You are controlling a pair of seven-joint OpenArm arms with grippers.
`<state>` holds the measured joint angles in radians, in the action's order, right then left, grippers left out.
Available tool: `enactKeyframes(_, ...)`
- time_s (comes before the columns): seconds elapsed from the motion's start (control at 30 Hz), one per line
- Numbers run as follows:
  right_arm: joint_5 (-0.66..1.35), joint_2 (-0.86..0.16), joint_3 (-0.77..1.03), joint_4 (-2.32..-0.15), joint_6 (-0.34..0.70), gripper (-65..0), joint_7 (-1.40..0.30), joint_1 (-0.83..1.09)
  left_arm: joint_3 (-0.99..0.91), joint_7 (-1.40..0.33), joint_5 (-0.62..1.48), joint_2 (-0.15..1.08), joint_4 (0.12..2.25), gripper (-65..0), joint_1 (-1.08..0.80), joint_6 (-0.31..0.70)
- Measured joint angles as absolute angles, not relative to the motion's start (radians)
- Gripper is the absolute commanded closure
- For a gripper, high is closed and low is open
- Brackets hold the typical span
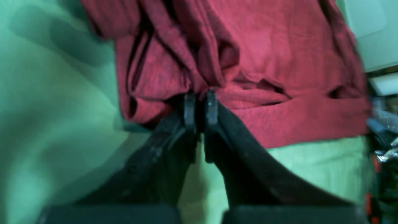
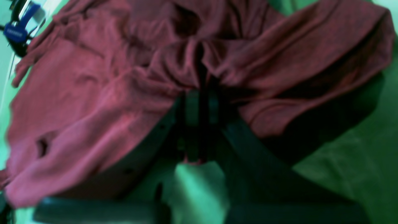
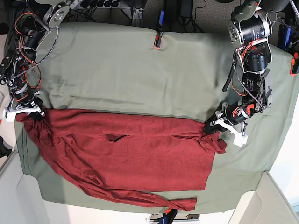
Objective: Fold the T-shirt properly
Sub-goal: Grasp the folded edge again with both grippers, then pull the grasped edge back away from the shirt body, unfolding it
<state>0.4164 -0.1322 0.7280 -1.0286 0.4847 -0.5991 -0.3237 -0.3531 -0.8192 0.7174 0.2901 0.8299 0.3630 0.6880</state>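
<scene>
The dark red T-shirt (image 3: 140, 154) lies spread across the near half of the table, with one long sleeve (image 3: 140, 198) trailing along its front edge. At its right end, my left gripper (image 3: 209, 128) is shut on a bunched fold of the fabric. The left wrist view shows the fingers (image 1: 189, 105) pressed together on the T-shirt (image 1: 279, 46). At the left end, my right gripper (image 3: 32, 112) is shut on the shirt's corner. In the right wrist view the T-shirt (image 2: 93, 93) gathers into creases at my right gripper (image 2: 199, 93).
A sage-green cloth (image 3: 131, 74) covers the table. Clamps (image 3: 158, 39) hold it at the back edge, another clamp (image 3: 293, 63) sits at the right edge, and a blue clamp (image 3: 168, 217) sits at the front. Grey bins stand at both front corners.
</scene>
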Motion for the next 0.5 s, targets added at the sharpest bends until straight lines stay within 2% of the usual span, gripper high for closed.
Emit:
enactKeyframes(0.07,0.498,-0.128,0.724,-1.065,0.514,0.0,-0.656,-0.289,-0.353,-0.879,0.740,0.294,0.834,0.0,0.364,0.689)
enactKeyframes(0.23,0.604,-0.148,0.723,-1.199,0.513,0.0,-0.748,-0.194,-0.345,-0.933,0.756,0.309,0.906,0.0,0.329,0.689)
enactKeyframes(0.5,0.730,-0.249,0.720,-1.348,0.517,0.0,-0.816,-0.043,-0.224,-1.071,0.845,0.410,1.204,0.0,0.175,0.690)
